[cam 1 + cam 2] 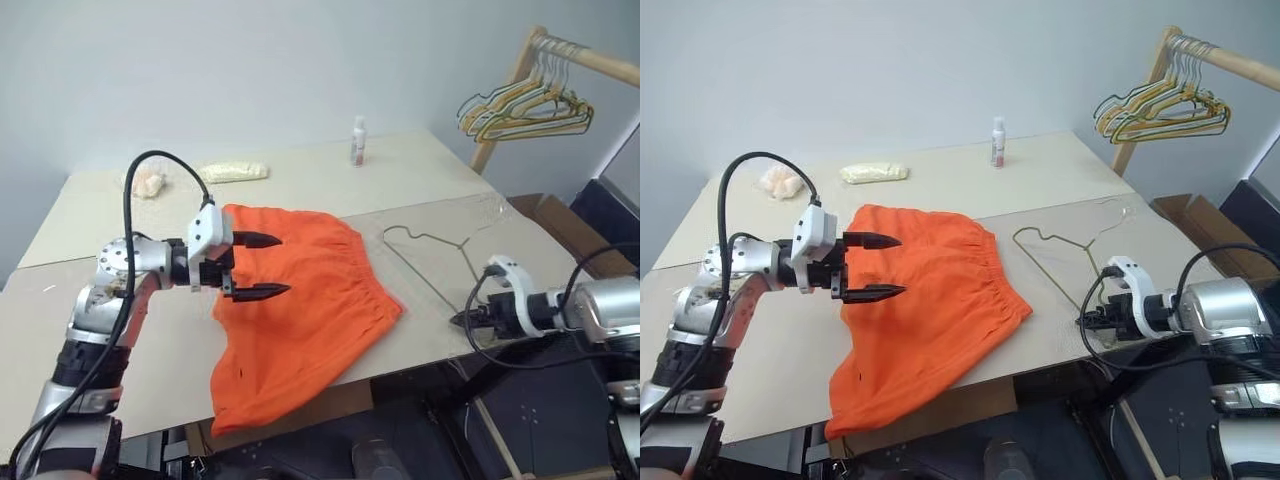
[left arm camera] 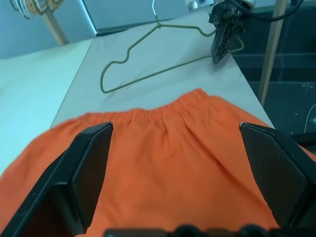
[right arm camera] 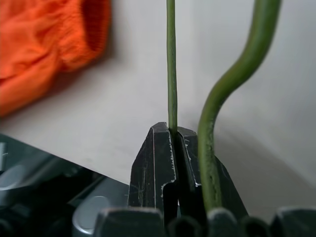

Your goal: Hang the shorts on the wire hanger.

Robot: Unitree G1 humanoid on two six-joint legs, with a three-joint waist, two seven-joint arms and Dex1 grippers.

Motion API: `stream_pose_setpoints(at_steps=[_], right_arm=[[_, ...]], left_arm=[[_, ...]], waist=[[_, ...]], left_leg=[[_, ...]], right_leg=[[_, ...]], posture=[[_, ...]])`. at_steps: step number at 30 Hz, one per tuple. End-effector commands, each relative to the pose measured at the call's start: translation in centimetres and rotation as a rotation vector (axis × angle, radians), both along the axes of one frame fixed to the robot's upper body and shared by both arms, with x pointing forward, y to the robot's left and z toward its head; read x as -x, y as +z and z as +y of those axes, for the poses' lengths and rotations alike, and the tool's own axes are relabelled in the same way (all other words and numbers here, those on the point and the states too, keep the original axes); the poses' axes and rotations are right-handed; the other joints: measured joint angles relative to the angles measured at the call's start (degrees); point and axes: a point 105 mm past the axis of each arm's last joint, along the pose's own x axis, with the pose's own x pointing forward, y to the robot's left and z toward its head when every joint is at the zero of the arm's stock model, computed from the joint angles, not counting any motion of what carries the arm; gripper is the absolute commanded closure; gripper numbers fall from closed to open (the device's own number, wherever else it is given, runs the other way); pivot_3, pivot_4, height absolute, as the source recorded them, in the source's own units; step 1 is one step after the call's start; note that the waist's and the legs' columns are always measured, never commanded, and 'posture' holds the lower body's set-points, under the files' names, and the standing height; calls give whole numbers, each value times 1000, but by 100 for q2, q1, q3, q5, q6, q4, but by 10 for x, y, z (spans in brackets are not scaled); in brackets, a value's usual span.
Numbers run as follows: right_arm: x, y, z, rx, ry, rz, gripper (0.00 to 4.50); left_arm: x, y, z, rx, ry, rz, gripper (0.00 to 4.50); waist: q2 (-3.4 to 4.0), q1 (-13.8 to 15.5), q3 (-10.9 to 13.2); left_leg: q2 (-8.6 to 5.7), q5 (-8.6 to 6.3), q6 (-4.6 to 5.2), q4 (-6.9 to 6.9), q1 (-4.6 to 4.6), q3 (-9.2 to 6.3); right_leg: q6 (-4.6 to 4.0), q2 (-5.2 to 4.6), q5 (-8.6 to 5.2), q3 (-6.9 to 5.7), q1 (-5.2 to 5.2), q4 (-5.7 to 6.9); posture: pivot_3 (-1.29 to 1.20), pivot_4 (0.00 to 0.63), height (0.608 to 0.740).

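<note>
The orange shorts (image 1: 300, 310) lie spread on the table (image 1: 120, 350), waistband toward the right, one leg drooping over the front edge. My left gripper (image 1: 283, 265) hovers open just above their left part, with nothing between its fingers (image 2: 89, 163). To the right of the shorts the thin wire hanger (image 1: 430, 255) is tilted, partly raised off the table, hook pointing away. My right gripper (image 1: 462, 320) is at the table's front right edge, shut on the hanger's wire (image 3: 171, 64) near its closest corner. The left wrist view also shows the hanger (image 2: 148, 74) beyond the waistband.
A small white bottle (image 1: 358, 141) stands at the back of the table. A pale cloth roll (image 1: 233, 172) and a crumpled lump (image 1: 148, 183) lie at the back left. A wooden rack with bunched coated hangers (image 1: 525, 105) stands at the far right, above cardboard boxes (image 1: 545, 215).
</note>
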Motion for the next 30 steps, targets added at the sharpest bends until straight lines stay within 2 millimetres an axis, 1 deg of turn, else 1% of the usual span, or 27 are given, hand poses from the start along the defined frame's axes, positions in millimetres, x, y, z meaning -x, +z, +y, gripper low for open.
stream_pose_setpoints(at_steps=[1, 4, 7, 9, 10, 13, 18, 22, 30], right_arm=[[4, 14, 13, -93, 71, 31, 4500], [9, 9, 15, -103, 101, 101, 4500], [8, 7, 15, -126, 93, 125, 4500], [2, 11, 11, -141, 52, 96, 4500], [-1, 16, 7, -160, 25, 71, 4500], [-4, 22, 1, -184, -12, 44, 4500], [-2, 15, -10, -136, -63, 56, 4500], [7, 5, -8, -126, -42, 96, 4500], [12, -1, -8, -136, -37, 122, 4500]], left_arm=[[5, 16, 4, 15, 7, -46, 57], [7, 13, 5, 0, 24, -49, 57], [8, 12, 4, -3, 31, -45, 57], [9, 13, 4, 0, 29, -42, 57], [10, 12, 4, 2, 27, -39, 57], [12, 12, 3, 5, 24, -33, 57], [14, 12, 3, 12, 19, -27, 57], [16, 12, 5, 15, 19, -23, 57], [19, 12, 5, 13, 17, -21, 57]], waist=[[0, 68, 0], [0, 172, 0], [0, 267, 0], [0, 328, 0], [0, 340, 0], [0, 377, 0], [0, 403, 0], [0, 440, 0], [0, 503, 0]], left_leg=[[0, 0, 0, 1, 0, 0], [-2, -2, 3, 2, -2, 0], [-8, -2, 3, 4, -2, 0], [-11, -3, 4, 4, -3, 0], [-13, -3, 4, 4, -3, 0], [-19, -3, 4, 4, -6, -1], [-19, -3, 4, 3, -5, 0], [-19, -4, 5, 4, -6, 0], [-20, -4, 5, 4, -5, 2]], right_leg=[[0, 0, 0, -2, 0, -1], [0, -1, 0, -2, -1, -4], [0, -5, 0, -2, -1, -6], [0, -6, 0, -2, -2, -7], [0, -7, 0, -2, -2, -8], [0, -13, 0, -2, -4, -7], [0, -13, 0, -3, -4, -8], [0, -13, 0, -3, -4, -7], [0, -13, 0, -3, -4, -8]], posture=[[-150, 0, 740], [-145, 0, 740], [-142, 0, 740], [-140, 0, 740], [-139, 0, 740], [-137, 0, 740], [-128, 0, 740], [-121, 0, 740], [-113, 0, 740]])
